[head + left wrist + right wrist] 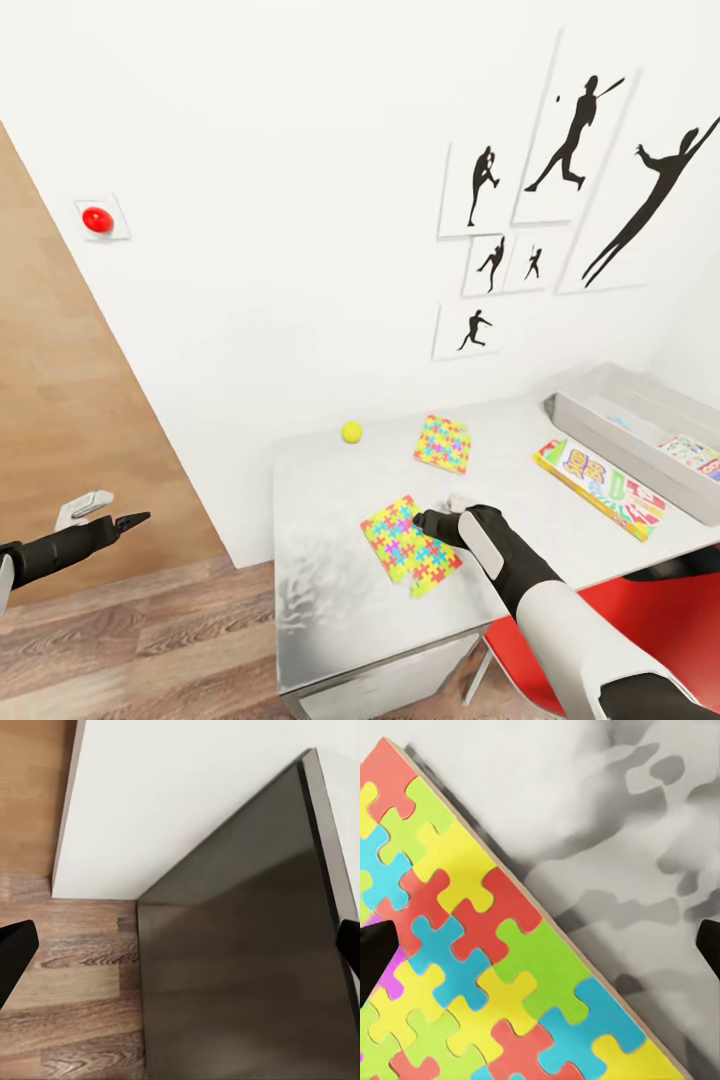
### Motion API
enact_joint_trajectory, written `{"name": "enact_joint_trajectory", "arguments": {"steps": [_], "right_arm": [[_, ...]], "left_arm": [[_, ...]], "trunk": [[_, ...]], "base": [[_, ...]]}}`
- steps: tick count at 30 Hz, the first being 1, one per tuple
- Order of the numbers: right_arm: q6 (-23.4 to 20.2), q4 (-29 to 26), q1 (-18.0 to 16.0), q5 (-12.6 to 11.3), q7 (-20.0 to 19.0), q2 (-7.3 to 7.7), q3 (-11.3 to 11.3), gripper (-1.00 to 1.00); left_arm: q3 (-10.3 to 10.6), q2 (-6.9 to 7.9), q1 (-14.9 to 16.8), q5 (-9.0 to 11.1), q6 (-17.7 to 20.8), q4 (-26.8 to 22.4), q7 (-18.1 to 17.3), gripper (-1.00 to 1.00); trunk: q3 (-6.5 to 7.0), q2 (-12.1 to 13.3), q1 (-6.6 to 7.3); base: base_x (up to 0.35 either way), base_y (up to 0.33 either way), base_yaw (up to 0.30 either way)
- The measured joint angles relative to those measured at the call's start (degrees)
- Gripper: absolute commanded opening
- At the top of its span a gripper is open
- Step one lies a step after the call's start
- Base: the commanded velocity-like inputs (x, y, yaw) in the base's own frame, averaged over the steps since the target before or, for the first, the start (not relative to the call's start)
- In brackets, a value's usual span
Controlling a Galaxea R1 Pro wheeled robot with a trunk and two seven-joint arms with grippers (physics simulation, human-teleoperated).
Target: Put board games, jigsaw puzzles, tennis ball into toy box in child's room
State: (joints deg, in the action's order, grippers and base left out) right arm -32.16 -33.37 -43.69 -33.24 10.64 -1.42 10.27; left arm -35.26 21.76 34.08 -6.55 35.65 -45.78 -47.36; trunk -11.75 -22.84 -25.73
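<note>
Right gripper (432,522) spread wide, hovering at the near jigsaw puzzle (409,546) edge, lower centre on table (320,600). Left gripper (135,519) spread, idle lower left. Risk: thin flat puzzle slides or fingers skid off, no grip.

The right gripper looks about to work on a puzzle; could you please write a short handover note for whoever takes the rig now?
Right gripper: open, low over the near puzzle, at its edge, nothing held.
Left gripper: open, empty, off the table's left end above the wood floor.
On the table: near puzzle, far puzzle, tennis ball by the wall, Skip-Bo box beside the toy box.
Done: one white-and-green game box lies in the toy box; its far end is out of frame.
Left: both puzzles, ball and Skip-Bo box at least.
</note>
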Motion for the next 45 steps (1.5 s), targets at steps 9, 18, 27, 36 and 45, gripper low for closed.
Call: {"name": "enact_joint_trajectory", "arguments": {"steps": [9, 18, 27, 36, 45], "right_arm": [[0.1, -1.2, 0.0, -0.2, -0.1, 0.01, 0.0, 1.00], [0.2, -1.3, 0.1, -0.1, 0.0, -0.08, 0.0, 1.00], [0.5, -1.4, 0.2, -0.4, -0.1, -0.02, -0.1, 1.00], [0.6, -1.5, 0.2, -0.9, -0.1, -0.01, 0.0, 1.00], [0.5, -1.5, 0.2, -0.4, -0.1, -0.08, -0.1, 1.00]], "left_arm": [[0.0, 0.00, 0.0, 0.0, 0.0, 0.0, 0.0, 1.00], [0.0, 0.00, 0.0, 0.0, 0.0, 0.0, 0.0, 1.00], [0.0, 0.00, 0.0, 0.0, 0.0, 0.0, 0.0, 1.00], [0.0, -0.02, 0.0, 0.0, 0.0, 0.0, 0.0, 1.00], [0.0, -0.01, 0.0, 0.0, 0.1, 0.0, 0.0, 1.00]], "trunk": [[-0.66, 0.0, -0.01], [-0.71, 0.0, 0.00], [-0.71, 0.0, 0.01], [-0.71, 0.0, -0.01], [-0.71, 0.0, -0.01]], "base": [[0.000, 0.076, 0.000], [0.000, 0.049, 0.000], [0.000, 0.005, 0.000], [-0.046, 0.019, 0.000], [-0.027, 0.081, 0.000]]}}
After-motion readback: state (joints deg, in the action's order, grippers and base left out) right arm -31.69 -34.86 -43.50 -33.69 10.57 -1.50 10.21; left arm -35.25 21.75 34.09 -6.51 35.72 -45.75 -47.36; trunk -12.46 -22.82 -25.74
